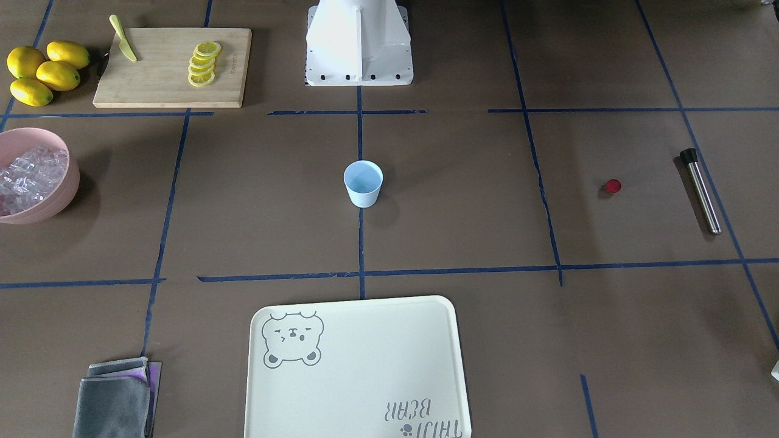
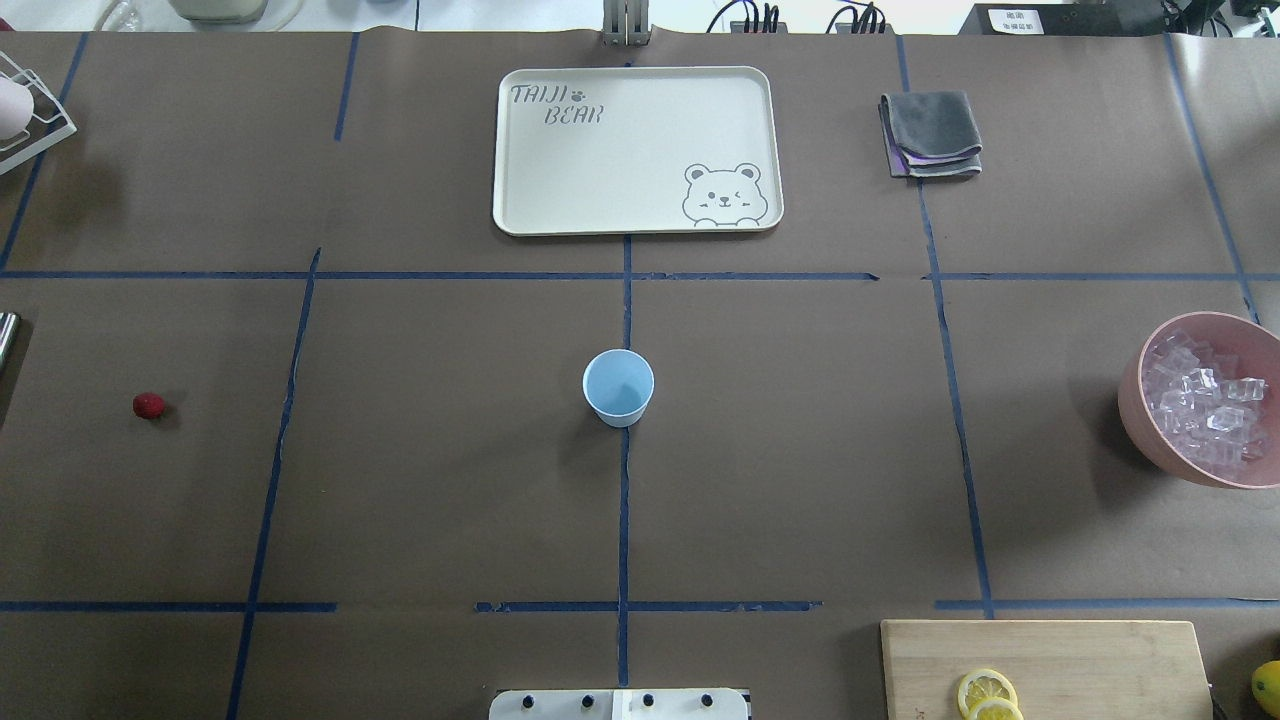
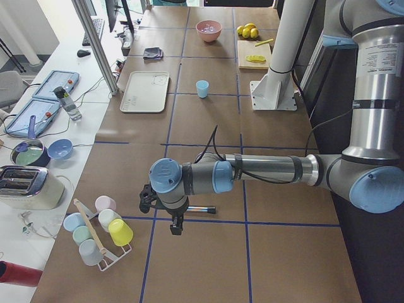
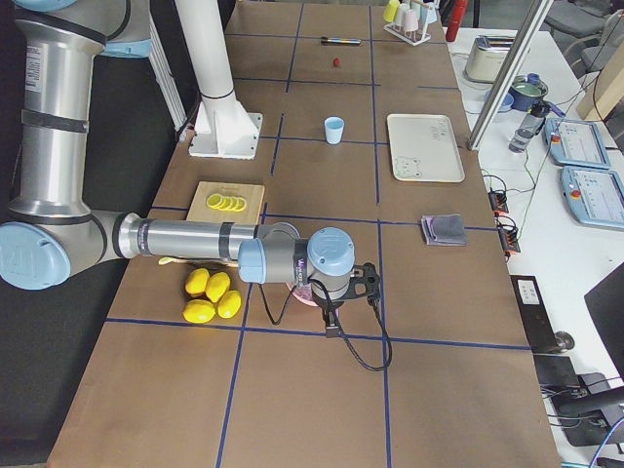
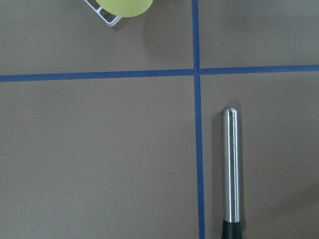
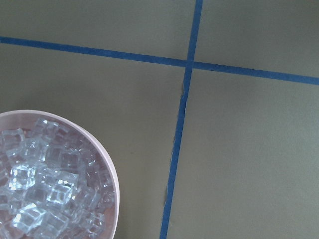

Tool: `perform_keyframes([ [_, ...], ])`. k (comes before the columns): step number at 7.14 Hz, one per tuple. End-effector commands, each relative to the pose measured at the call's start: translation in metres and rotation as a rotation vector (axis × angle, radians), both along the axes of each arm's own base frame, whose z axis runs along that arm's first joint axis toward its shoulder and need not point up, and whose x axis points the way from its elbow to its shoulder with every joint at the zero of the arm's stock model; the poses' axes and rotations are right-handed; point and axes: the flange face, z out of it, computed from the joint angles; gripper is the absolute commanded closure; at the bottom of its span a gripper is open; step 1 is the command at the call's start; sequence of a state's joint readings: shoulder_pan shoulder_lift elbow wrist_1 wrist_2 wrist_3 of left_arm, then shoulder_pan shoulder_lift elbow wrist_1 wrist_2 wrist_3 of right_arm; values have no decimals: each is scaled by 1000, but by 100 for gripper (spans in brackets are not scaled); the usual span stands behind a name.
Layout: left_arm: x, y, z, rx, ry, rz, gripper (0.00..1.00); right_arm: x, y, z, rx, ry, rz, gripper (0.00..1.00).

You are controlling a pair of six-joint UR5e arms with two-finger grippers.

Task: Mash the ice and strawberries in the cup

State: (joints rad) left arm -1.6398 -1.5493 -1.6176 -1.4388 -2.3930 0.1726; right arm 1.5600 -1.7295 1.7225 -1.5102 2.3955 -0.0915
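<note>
Left gripper (image 3: 176, 228) and right gripper (image 4: 332, 331) showed only in side views; both were open and empty. Cup (image 2: 618, 387) was empty; ice (image 2: 1205, 400) sat in pink bowl (image 2: 1135, 410), cropped at overhead's edge. Strawberry (image 2: 148, 405) lay loose on table (image 2: 450, 450).

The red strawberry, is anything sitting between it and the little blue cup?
No, nothing visible. Between the small red strawberry and the pale blue plastic cup lies only brown table paper with blue tape lines.
</note>
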Motion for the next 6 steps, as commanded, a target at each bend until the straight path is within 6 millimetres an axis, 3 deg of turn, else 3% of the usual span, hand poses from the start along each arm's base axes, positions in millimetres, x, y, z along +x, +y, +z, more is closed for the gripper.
perform_keyframes([
  [1, 0, 0, -1, 3, 0, 1, 0, 1, 0, -2, 7, 8, 1, 0],
  [6, 0, 0, -1, 7, 0, 3, 0, 1, -1, -12, 29, 8, -1, 0],
])
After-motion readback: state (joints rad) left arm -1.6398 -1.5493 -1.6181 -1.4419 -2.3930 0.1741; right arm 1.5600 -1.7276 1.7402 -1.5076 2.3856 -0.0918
